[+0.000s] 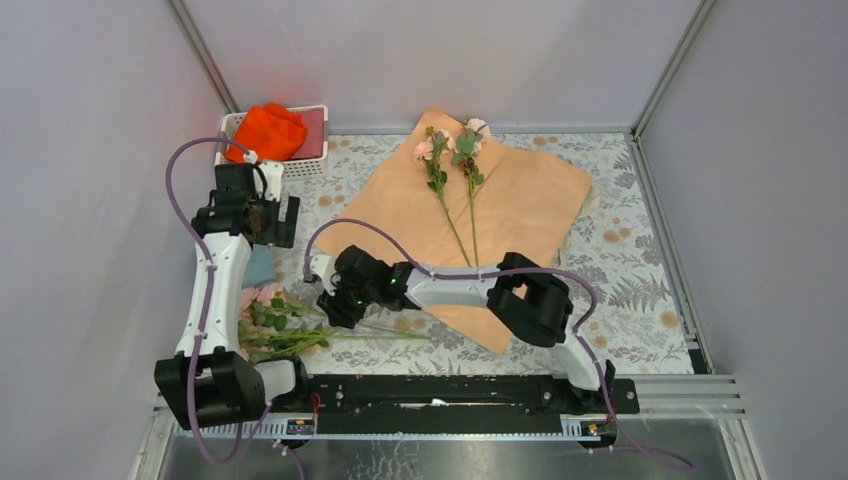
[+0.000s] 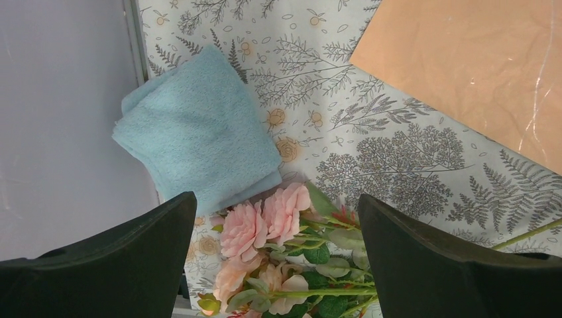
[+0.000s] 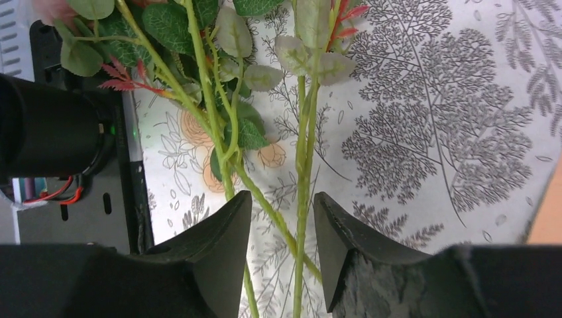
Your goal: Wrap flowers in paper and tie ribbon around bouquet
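Straddling two thin green stems of the flowers, the right jaws stand partly apart. A black finger sits on either side, and there is a visible gap around the stems, so nothing is pinched. Green leaves and a few small red sprigs branch off those stems just beyond the fingertips. Beneath them lies the printed cloth that covers the bench. From above, these jaws sit low over the stem end of a bunch of pink roses lying near the front left of the bench, heads toward the left wall.

The left jaws are spread fully wide and hold nothing, hanging over the left side of the bench. Their wrist camera shows pink rose heads between the two fingers, and a folded light blue cloth just beyond the blooms, near the wall.

The paper lies flat in the middle of the bench, peach-tan face up, and the right arm crosses over its near corner. Two more roses lie side by side on it, stems pointing toward the arms and heads at its far corner. At the far left corner a white basket holds an orange-red cloth.
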Robot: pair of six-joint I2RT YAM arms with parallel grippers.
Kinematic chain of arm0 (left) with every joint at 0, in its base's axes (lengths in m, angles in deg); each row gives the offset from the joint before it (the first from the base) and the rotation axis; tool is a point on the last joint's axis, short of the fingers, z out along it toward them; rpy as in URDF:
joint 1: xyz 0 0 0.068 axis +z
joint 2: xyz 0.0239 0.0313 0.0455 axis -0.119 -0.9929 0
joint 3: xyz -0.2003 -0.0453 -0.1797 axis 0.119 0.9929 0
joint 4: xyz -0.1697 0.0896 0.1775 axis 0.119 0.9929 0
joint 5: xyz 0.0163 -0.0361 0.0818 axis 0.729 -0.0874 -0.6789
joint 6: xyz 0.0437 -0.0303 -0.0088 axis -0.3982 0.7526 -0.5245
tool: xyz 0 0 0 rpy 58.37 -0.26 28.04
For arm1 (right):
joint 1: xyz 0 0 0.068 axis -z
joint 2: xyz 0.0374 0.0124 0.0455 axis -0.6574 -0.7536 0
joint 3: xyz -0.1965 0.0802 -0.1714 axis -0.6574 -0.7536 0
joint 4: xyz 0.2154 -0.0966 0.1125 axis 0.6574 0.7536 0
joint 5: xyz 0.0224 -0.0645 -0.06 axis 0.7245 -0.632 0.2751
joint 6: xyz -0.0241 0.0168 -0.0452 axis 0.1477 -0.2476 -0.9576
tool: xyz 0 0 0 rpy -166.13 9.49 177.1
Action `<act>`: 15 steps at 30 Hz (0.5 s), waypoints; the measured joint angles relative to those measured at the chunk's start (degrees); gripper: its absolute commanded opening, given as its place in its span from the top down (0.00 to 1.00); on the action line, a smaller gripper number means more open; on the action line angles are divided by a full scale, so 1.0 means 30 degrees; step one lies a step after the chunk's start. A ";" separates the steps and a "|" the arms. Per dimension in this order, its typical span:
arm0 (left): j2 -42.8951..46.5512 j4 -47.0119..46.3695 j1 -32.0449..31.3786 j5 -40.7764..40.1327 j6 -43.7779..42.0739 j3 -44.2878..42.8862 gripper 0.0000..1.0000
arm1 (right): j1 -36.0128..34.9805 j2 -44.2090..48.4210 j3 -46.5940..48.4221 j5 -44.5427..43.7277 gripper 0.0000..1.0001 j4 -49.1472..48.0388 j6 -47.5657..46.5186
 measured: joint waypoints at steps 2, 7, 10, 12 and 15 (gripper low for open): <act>-0.0175 -0.0015 0.0066 -0.0102 0.0007 0.0000 0.01 | -0.0022 -0.0692 0.0466 0.0117 0.52 -0.0117 0.0080; -0.0627 -0.0146 0.0087 -0.0262 0.0007 0.0102 0.01 | -0.0058 -0.2127 0.1180 0.0102 0.59 -0.0131 0.0138; -0.0685 -0.0255 0.0095 -0.0270 0.0007 0.0211 0.01 | -0.0058 -0.2426 0.1421 0.0044 0.74 -0.0262 0.0138; -0.0685 -0.0306 0.0102 -0.0262 0.0007 0.0291 0.01 | -0.0066 -0.2608 0.1727 0.0029 0.89 -0.0270 0.0211; -0.0685 -0.0328 0.0109 -0.0262 0.0007 0.0459 0.01 | -0.0066 -0.2798 0.1902 0.0146 1.00 -0.0284 0.0474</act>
